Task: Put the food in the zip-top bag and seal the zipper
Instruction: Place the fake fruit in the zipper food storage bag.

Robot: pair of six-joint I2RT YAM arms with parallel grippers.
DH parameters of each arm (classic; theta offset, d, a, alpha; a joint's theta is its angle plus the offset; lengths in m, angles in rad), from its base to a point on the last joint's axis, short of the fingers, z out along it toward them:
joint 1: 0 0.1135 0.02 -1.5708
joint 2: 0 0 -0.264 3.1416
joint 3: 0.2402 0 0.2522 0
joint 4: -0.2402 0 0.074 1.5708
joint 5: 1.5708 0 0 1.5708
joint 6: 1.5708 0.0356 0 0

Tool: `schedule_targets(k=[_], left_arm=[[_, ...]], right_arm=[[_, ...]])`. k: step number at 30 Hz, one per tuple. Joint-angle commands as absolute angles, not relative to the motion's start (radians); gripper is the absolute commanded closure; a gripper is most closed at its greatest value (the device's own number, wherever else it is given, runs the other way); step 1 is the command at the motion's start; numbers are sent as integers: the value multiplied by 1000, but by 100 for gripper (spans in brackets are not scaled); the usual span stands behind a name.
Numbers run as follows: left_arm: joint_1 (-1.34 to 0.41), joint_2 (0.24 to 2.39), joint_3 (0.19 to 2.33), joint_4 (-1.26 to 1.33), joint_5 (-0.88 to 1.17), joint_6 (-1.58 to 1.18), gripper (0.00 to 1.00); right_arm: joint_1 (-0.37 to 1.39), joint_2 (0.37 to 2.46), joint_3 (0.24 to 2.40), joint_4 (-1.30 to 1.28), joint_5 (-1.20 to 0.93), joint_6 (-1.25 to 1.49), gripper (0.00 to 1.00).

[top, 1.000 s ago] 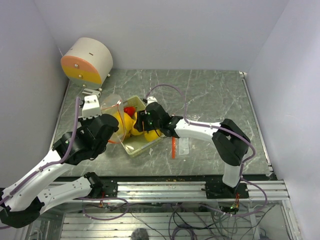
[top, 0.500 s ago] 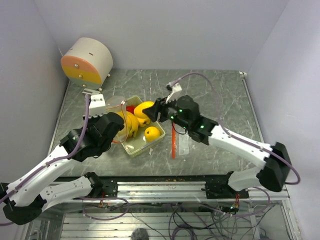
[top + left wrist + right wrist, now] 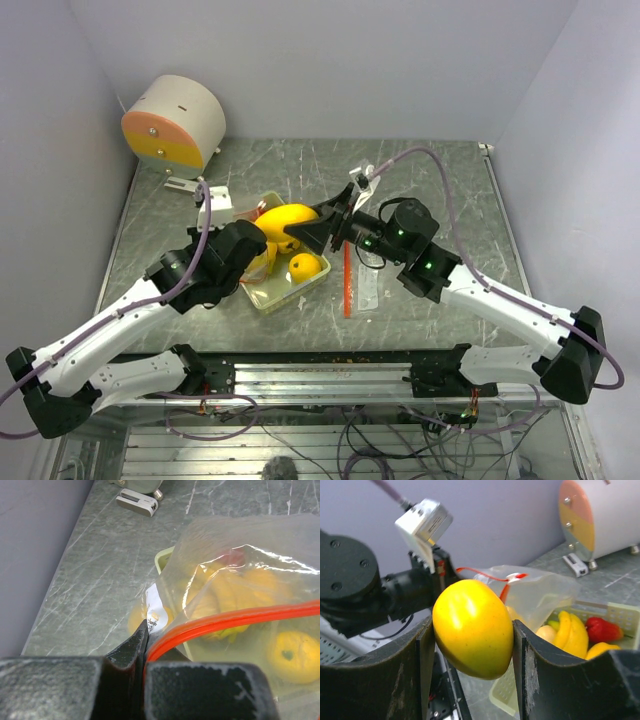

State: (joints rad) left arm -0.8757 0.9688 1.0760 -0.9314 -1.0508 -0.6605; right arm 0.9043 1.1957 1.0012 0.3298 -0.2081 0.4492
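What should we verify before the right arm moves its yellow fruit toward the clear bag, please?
1. Right gripper shut on the glossy yellow mango-shaped toy fruit: ok.
2. Fruit held above the pale green rectangular tray: ok.
3. Left gripper pinching the red-orange zipper strip of the clear floppy plastic bag: ok.
4. Bag mouth parted wide enough for the fruit: cannot tell.
5. Mouth facing the fruit: cannot tell.

Top camera looks down from behind; close wrist cameras share zip-top bag (image 3: 240, 580) and, seemingly, tray (image 3: 622, 611).
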Motion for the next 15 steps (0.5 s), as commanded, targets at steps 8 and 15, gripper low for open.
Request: schedule_targets(k=[8,15], left_arm=[[-871,975,1092,-851,-1010,-636,93],[-870,930,1099,-849,-950,-641,93]], right_arm=[[905,1294,978,434,-321,516,87],[926,1414,1037,366,-121,502,89]])
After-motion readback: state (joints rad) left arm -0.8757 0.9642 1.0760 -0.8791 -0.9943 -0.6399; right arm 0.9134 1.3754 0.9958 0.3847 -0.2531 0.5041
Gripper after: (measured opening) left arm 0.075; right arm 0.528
